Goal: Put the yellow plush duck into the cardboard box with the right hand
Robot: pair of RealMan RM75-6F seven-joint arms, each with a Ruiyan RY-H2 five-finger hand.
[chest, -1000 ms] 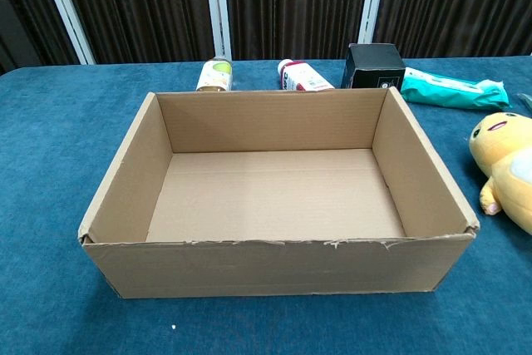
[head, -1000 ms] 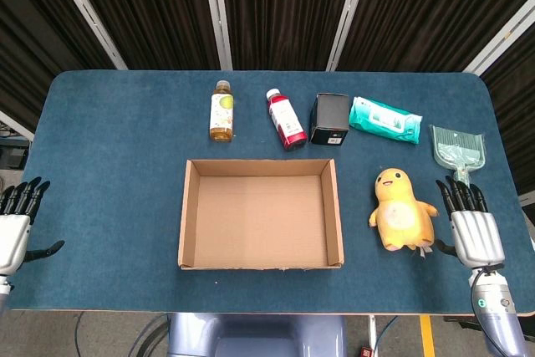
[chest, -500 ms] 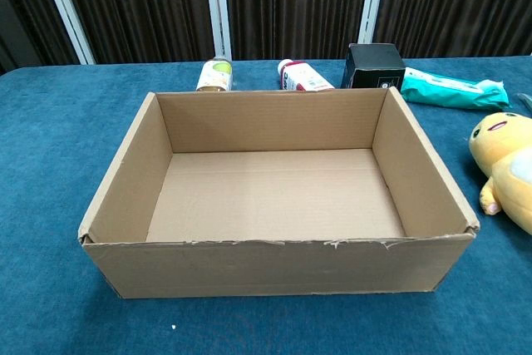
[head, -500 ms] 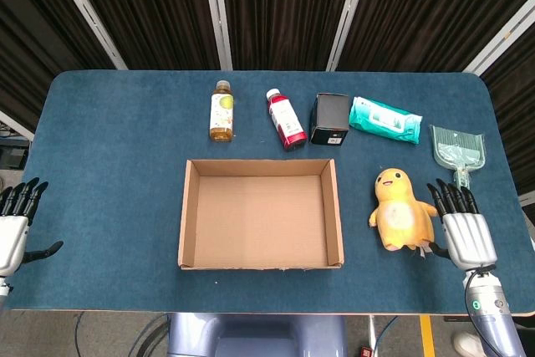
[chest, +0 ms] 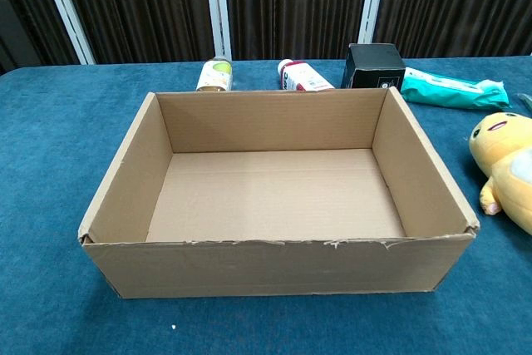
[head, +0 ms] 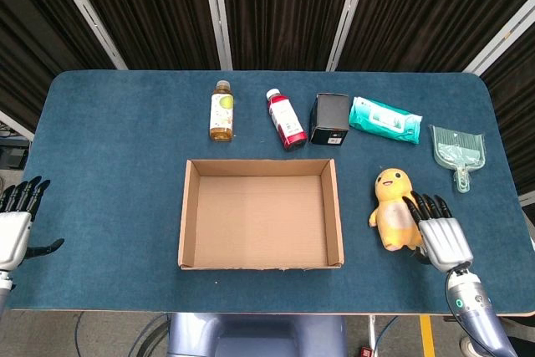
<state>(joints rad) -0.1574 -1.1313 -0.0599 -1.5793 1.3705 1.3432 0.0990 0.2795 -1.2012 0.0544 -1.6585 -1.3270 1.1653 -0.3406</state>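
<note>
**A:** Head view first. What's on the desk (head: 109,148), counted?

**B:** One cardboard box (head: 260,215) in the middle of the frame, open and with nothing inside. Along the upper middle: two bottles, one with a yellow-green label (head: 221,112) and one red (head: 285,119), then one black box (head: 329,119) and one teal wipes pack (head: 384,119). One pale green dustpan (head: 457,150) sits at the right. One yellow plush duck (head: 391,208) lies right of the cardboard box, apart from its wall.

**A:** And the hands?

**B:** The right hand (head: 439,238) is at lower right, its fingers (head: 421,205) straight and spread, holding nothing. The fingertips lie over the duck's right side; I can't tell whether they press on it. The left hand (head: 13,221) is at the lower left edge, off the desk's corner, fingers extended and apart, holding nothing.

**A:** Any difference from a second ago?

**B:** The right hand has slid leftward, from beside the duck and under the dustpan's handle to overlapping the duck. The dustpan handle is now uncovered. The duck and left hand look the same.

**A:** Chest view?

**B:** One cardboard box (chest: 278,268) fills the centre. Behind it, across the top: the two bottles (chest: 215,73) (chest: 303,76), the black box (chest: 373,66) and the wipes pack (chest: 451,91). The duck (chest: 504,164) is cut off at the right edge. No hand shows, and nothing has changed here.
</note>
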